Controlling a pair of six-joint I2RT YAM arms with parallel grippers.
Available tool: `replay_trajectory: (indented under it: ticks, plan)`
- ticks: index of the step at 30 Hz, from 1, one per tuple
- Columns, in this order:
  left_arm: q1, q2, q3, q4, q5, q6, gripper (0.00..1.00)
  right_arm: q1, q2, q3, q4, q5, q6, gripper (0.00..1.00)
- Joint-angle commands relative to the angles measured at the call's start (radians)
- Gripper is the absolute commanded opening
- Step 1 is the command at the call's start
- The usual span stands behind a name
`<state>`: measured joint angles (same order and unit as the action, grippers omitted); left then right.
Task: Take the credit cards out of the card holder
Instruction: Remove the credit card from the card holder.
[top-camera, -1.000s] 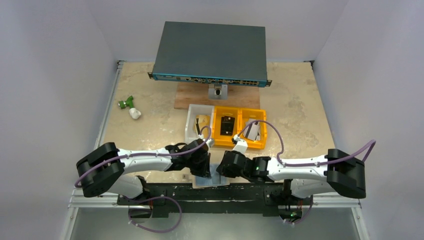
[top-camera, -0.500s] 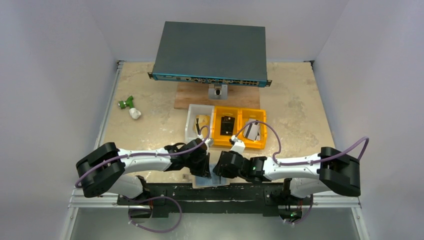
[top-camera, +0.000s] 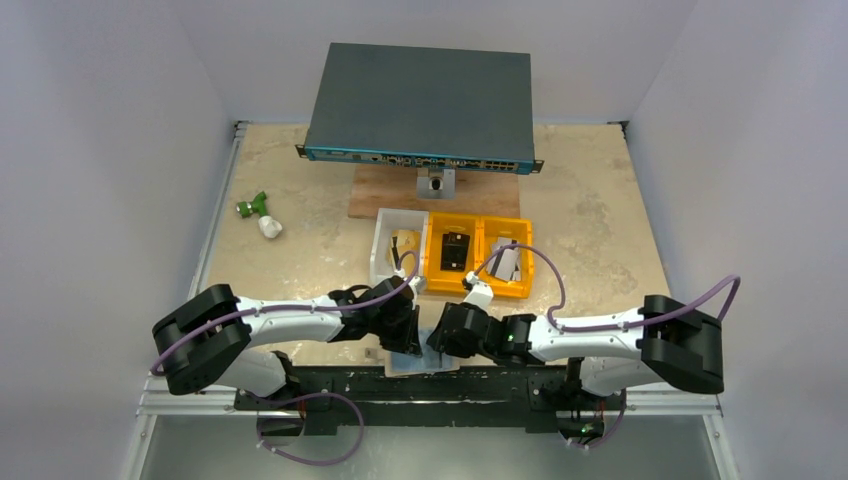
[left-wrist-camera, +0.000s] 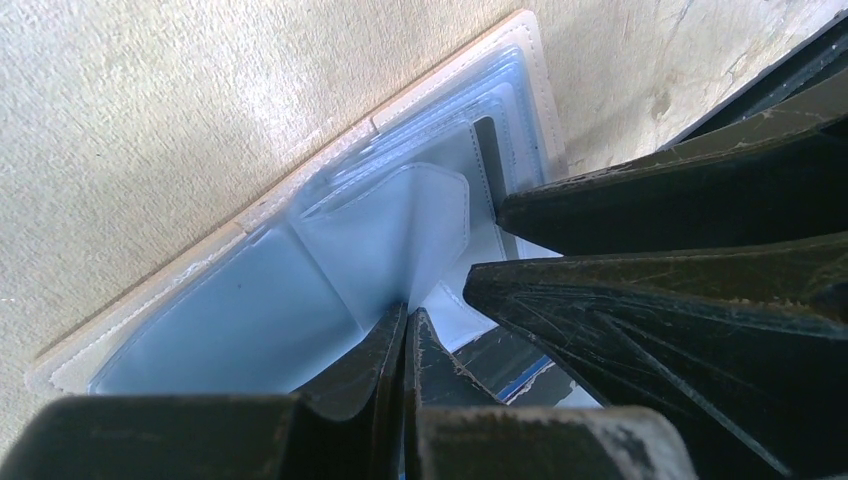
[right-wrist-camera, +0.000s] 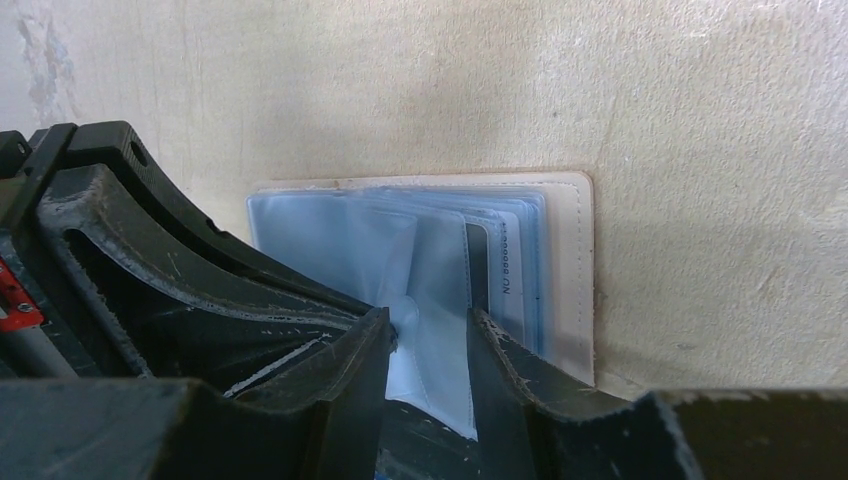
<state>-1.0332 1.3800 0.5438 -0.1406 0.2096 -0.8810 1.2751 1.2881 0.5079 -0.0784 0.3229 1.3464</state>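
Table (top-camera: 600, 200): pale speckled top seen from above, with two robot arms bolted at its 6 o'clock edge
Network switch (top-camera: 420, 100): large dark box at 12 o'clock, raised on a wooden board
Bins (top-camera: 478, 250): one white and two orange, in a row at the centre
Card holder (left-wrist-camera: 230, 320): lies open and flat at 6 o'clock, just inside the near edge, between the two end effectors; pale blue sleeves face up inside a tan border
Left end effector (left-wrist-camera: 408, 330): clenched, its tips pinching the corner of one clear sleeve of the holder
Right end effector (right-wrist-camera: 428, 330): released, fingers apart on either side of a clear sleeve, gripping nothing that shows
Card (right-wrist-camera: 505, 270): an edge with printed digits shows in a sleeve at the holder's 3 o'clock side, still tucked in
Risk, wrong grip: the right fingers may close on thin plastic alone and miss the card
Risk, slip: the left pinch holds only a corner, so a tug could free the sleeve
Risk, drag: a pull toward 6 o'clock could slide the whole holder off the table
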Motion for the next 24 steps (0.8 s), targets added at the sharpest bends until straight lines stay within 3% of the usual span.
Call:
replay_trajectory:
  ticks: [1, 8, 16, 20, 24]
  plan:
    - [0.004, 0.027, -0.031, -0.072, -0.028, 0.002, 0.0, -0.002, 0.024, -0.006, 0.038, -0.012, 0.003, 0.35]
    - [0.004, 0.017, -0.027, -0.064, -0.022, 0.005, 0.0, -0.001, 0.119, 0.025, 0.117, -0.055, -0.013, 0.31]
    - [0.005, -0.036, -0.01, -0.103, -0.022, 0.016, 0.0, -0.002, 0.025, -0.019, 0.094, -0.022, 0.02, 0.24]
    - [0.005, -0.077, 0.007, -0.144, -0.026, 0.021, 0.01, -0.004, 0.0, -0.03, 0.103, -0.02, 0.016, 0.28]
    - [0.005, -0.114, 0.024, -0.21, -0.045, 0.026, 0.1, -0.003, 0.007, -0.042, 0.152, -0.037, 0.01, 0.34]
